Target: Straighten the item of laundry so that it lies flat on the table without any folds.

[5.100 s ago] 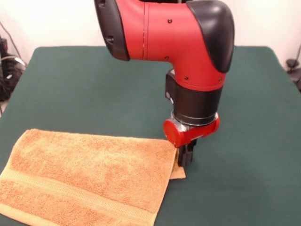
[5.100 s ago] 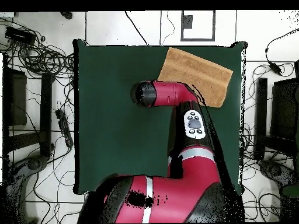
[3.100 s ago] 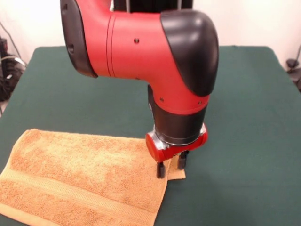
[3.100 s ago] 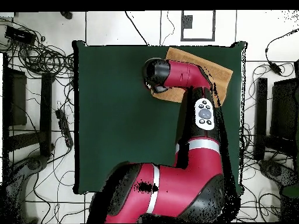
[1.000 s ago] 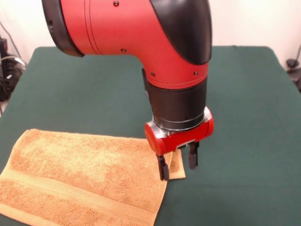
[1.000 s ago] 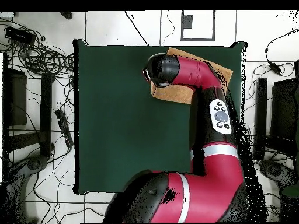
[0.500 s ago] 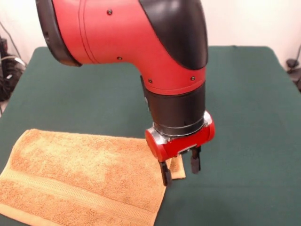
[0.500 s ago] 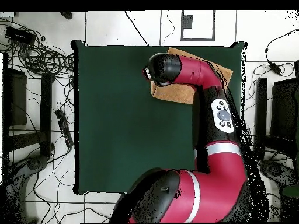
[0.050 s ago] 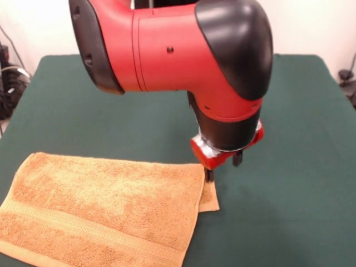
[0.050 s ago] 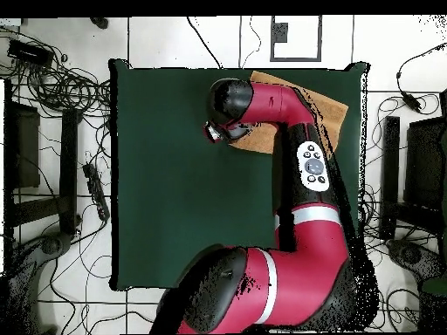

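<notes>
The item of laundry [image 9: 105, 203], an orange-tan towel, lies folded over itself at the near left of the table [image 9: 83, 111]. A corner of its lower layer [image 9: 209, 198] sticks out past the folded right edge. My gripper [image 9: 223, 167] hangs open just beyond that edge, a little above the green cloth, with nothing between its fingers. In the overhead view the towel [image 10: 330, 109] sits at the table's [image 10: 175, 174] top right, mostly hidden under the arm. There the gripper [image 10: 218, 133] is just left of the towel's visible edge [image 10: 257, 141].
Bare green cloth stretches to the right of and behind the towel in the front view. Off the table [image 10: 140, 253], cables [image 10: 61, 87] and black stands [image 10: 393, 174] lie on the floor on both sides.
My gripper was straddling the protruding towel corner with its fingers apart. It has lifted and moved back off the towel, still open and holding nothing. The towel has not moved.
</notes>
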